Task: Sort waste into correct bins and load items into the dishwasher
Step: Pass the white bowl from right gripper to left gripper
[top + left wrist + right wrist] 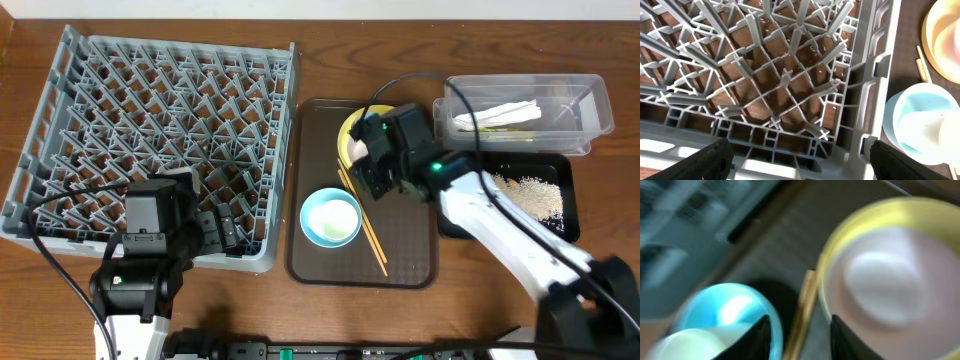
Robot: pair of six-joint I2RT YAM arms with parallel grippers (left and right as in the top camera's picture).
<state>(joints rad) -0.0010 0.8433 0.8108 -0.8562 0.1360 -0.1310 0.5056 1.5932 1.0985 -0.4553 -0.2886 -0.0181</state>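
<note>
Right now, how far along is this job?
Done: napkin in the clear tub, crumbs in the black tray. In hand: right fingers, apart, hover by the yellow plate and chopsticks. Left: the dish rack shows no dishes; plate, blue bowl and chopsticks sit on the brown tray.

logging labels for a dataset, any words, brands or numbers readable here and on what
No readable text in any view.
Napkin in the clear tub: any print too small to read.
Dish rack, yellow plate, blue bowl: plain, no markings visible.
</note>
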